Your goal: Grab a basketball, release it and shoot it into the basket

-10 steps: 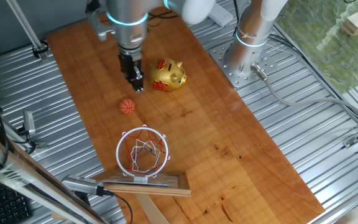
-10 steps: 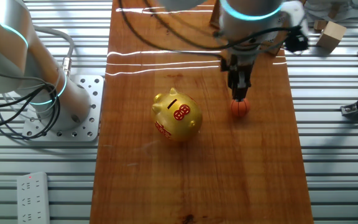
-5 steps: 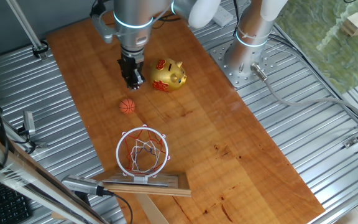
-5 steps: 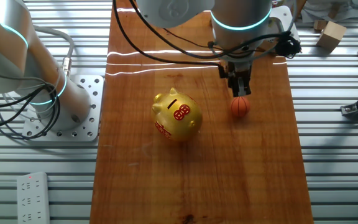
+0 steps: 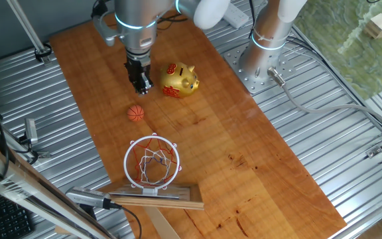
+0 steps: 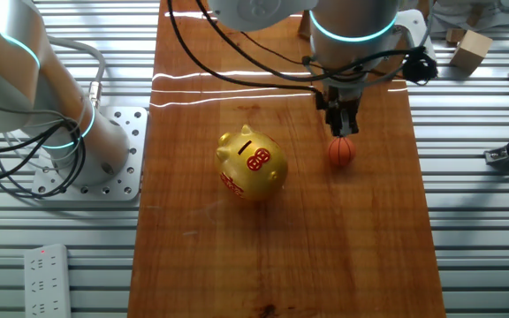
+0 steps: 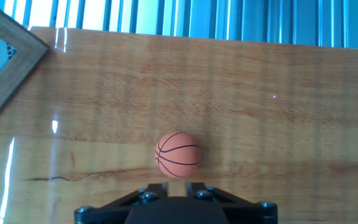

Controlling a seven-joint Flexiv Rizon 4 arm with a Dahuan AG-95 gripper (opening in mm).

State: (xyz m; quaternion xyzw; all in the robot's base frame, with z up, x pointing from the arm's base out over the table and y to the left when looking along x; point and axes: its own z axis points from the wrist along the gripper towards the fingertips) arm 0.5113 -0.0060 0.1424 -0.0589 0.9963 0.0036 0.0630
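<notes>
The basketball [image 5: 136,113] is a tiny orange ball with dark seams, lying alone on the wooden table; it also shows in the other fixed view [image 6: 342,151] and the hand view [image 7: 178,154]. My gripper [image 5: 141,89] hangs above the table just behind the ball, not touching it, in the other fixed view [image 6: 343,131] too. In the hand view my gripper [image 7: 176,185] has its fingers close together with nothing between them. The basket [image 5: 152,161], a red-and-white ring with a net, stands on its wooden backboard [image 5: 154,198] at the table's near end, beyond the ball.
A gold-and-red piggy bank [image 5: 180,79] stands right beside the gripper, also in the other fixed view [image 6: 253,165]. A wooden frame corner [image 7: 5,56] shows at the hand view's upper left. Ribbed metal flanks the wooden board; a second arm's base [image 5: 264,63] stands to the side.
My gripper has barely moved. The ball has not moved.
</notes>
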